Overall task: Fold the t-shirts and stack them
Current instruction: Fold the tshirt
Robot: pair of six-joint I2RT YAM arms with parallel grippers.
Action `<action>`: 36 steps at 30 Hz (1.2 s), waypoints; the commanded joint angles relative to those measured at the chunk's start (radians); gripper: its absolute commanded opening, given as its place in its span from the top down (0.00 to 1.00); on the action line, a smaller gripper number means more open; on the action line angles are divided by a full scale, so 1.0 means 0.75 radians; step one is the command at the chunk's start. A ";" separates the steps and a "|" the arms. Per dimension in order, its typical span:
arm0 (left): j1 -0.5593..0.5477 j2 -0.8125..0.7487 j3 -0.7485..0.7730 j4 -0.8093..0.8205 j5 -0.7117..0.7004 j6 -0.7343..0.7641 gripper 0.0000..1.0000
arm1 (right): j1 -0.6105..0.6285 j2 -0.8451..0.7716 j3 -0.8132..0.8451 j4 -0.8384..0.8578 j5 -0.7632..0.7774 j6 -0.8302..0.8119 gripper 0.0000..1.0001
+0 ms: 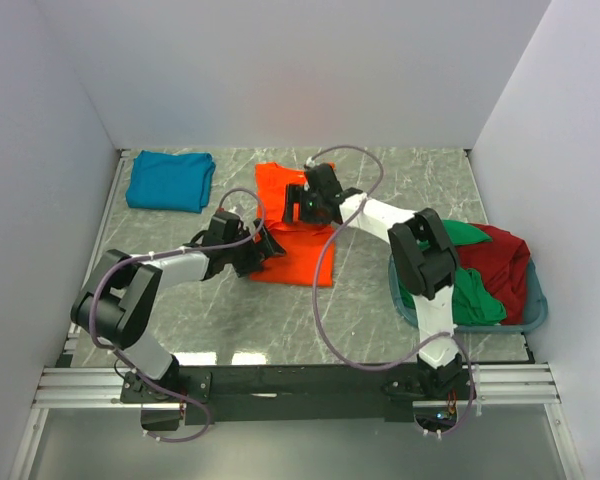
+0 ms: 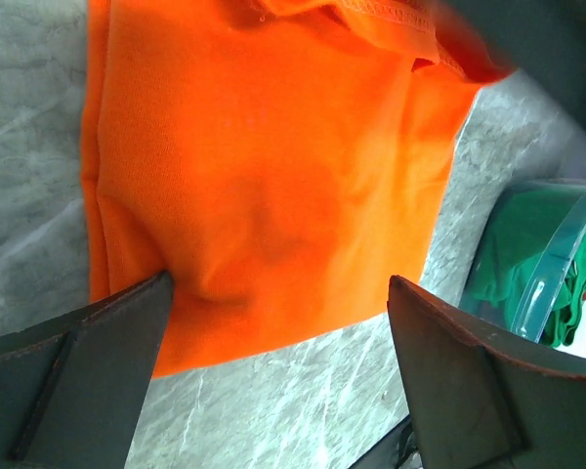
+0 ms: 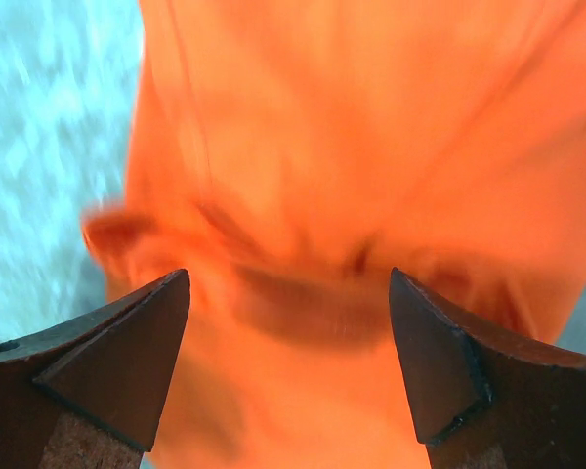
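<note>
The bright orange t-shirt (image 1: 302, 260) lies partly folded in the middle of the table. My left gripper (image 1: 268, 248) is open at its near left edge, with its jaws astride the shirt's hem (image 2: 273, 195). My right gripper (image 1: 296, 206) is open just above the shirt's far part, over a bunched fold (image 3: 303, 293). The teal blue t-shirt (image 1: 170, 180) lies folded at the far left. The green t-shirt (image 1: 477, 297) and the dark red t-shirt (image 1: 506, 262) lie crumpled in the basket.
The grey-blue plastic basket (image 1: 536, 318) stands at the right edge of the table and shows in the left wrist view (image 2: 559, 278). White walls close in the table on three sides. Purple cables loop from both arms over the table.
</note>
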 commanded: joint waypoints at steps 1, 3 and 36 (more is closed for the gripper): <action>-0.009 0.017 -0.059 -0.032 -0.023 0.005 0.01 | -0.066 0.090 0.171 0.065 0.051 0.020 0.12; -0.011 -0.013 -0.063 -0.065 -0.039 0.011 0.00 | -0.089 0.147 0.322 -0.010 0.047 0.010 0.12; 0.003 -0.588 -0.208 -0.470 -0.360 -0.001 0.01 | 0.105 -0.352 -0.300 0.125 -0.119 0.033 0.07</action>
